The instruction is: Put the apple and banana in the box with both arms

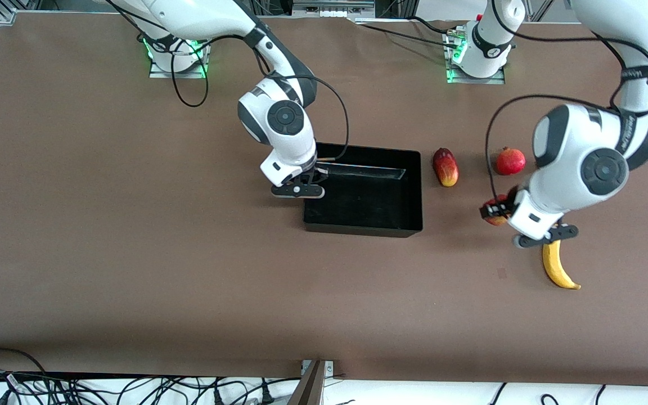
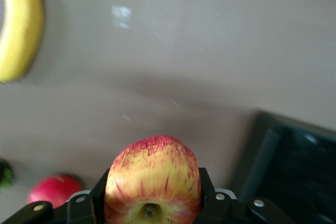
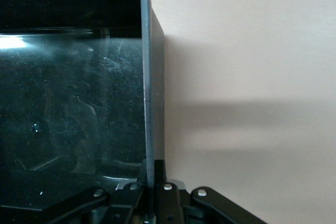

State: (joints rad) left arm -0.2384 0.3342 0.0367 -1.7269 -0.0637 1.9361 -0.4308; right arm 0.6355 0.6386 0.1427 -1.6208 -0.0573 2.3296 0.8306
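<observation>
My left gripper (image 1: pixel 494 211) is shut on the apple (image 1: pixel 496 217), red with yellow streaks, and holds it over the table between the mango and the banana (image 1: pixel 558 268). In the left wrist view the apple (image 2: pixel 152 179) fills the gap between the fingers (image 2: pixel 210 192), stem dimple toward the camera. The yellow banana (image 2: pixel 20 30) lies on the table. The black box (image 1: pixel 364 226) sits mid-table with nothing in it. My right gripper (image 1: pixel 300 189) is shut on the box's end wall (image 3: pixel 149 82) toward the right arm's end, one finger on each face of the wall.
A red-yellow mango (image 1: pixel 445 167) and a red pomegranate (image 1: pixel 510 161) lie between the box and the left arm's end, farther from the front camera than the banana. The pomegranate also shows in the left wrist view (image 2: pixel 52 190). Brown table surface (image 1: pixel 133 253) surrounds everything.
</observation>
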